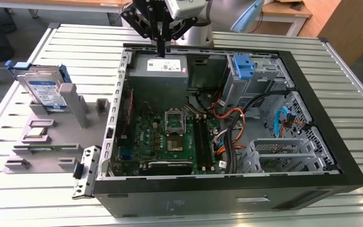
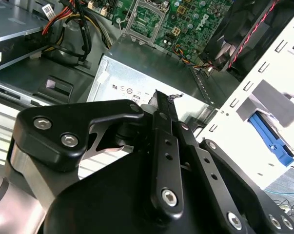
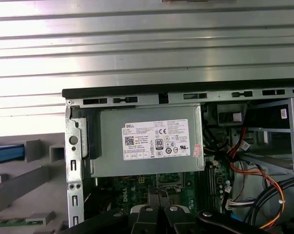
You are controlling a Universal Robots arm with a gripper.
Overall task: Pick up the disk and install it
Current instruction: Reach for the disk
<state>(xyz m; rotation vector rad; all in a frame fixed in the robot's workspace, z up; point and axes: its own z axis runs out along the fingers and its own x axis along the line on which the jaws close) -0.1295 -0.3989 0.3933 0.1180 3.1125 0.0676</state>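
The disk [image 1: 45, 91] stands on edge, leaning a little, in a slot of a grey holder [image 1: 58, 135] on the slatted metal counter [image 1: 30, 201]. It is at the exterior view's left, outside the open computer case [image 1: 232, 189]. Its silver face with the white-and-blue label is framed by the blue carrier. In the second wrist view, the blue carrier [image 2: 269, 139] shows beyond the case wall.

The gripper [image 1: 161, 53] is well apart from the disk. It hangs over the far end of the case, just above the grey power supply [image 1: 159, 66], with its fingers clenched together and nothing between them. The second wrist view shows the gripper [image 2: 160, 97] pointing at the labelled power supply [image 2: 117, 83].

Inside the case lie the green motherboard [image 1: 168, 137] and orange and black cables [image 1: 232, 118]. A blue bracket [image 1: 241, 66] sits atop the grey drive cage [image 1: 257, 78].
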